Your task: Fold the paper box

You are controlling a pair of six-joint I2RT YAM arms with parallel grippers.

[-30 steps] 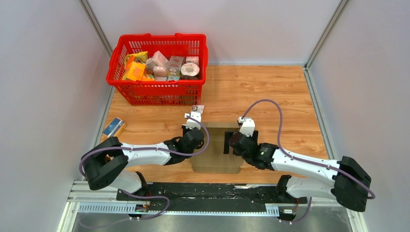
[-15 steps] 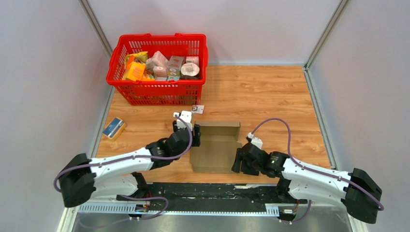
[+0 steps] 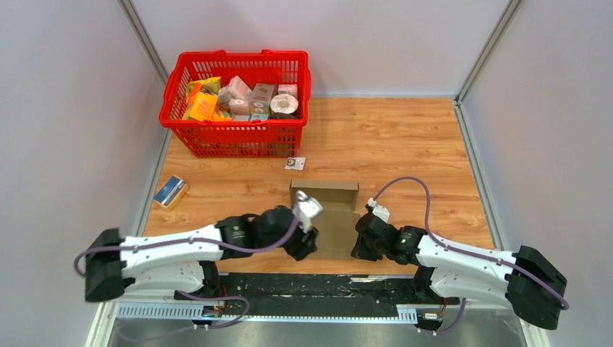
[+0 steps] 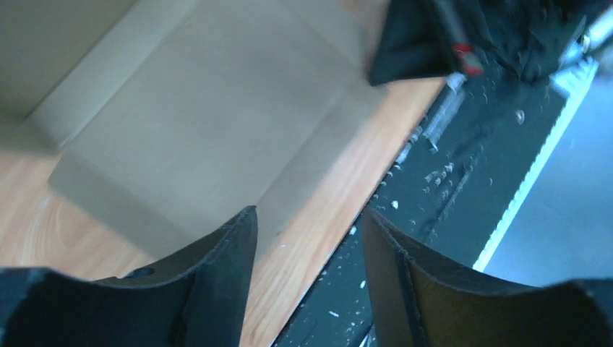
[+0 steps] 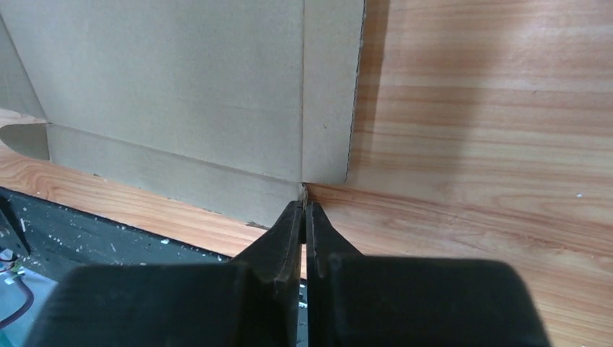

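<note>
- At the near edge of the wooden tabletop [image 3: 405,144]: the paper box [image 3: 336,224], lying flat, its left part hidden under the left tool [image 3: 302,242] in the top view.
- Blurred in the left wrist view; only plain matte panels and a crease or two to make out, the far part cut off by the frame.
- Left tool partly open above the box's near edge, nothing between the black fingers [image 4: 217,275].
- Right tool [image 5: 303,206] closed, fingers pressed together, tips at the box's edge where a crease ends; impossible to tell whether any cardboard is pinched.
- Box: unprinted brown cardboard, scored folds, a narrow side strip, straight die-cut edges.
- Tabletop: smooth orange wood grain; along its near side a black rail [image 4: 463,144] flecked with white specks.
- Far left: red lattice basket [image 3: 235,137], contents too small to name; nearer, a small blue-and-tan packet [image 3: 170,191], lying apart from the basket.
</note>
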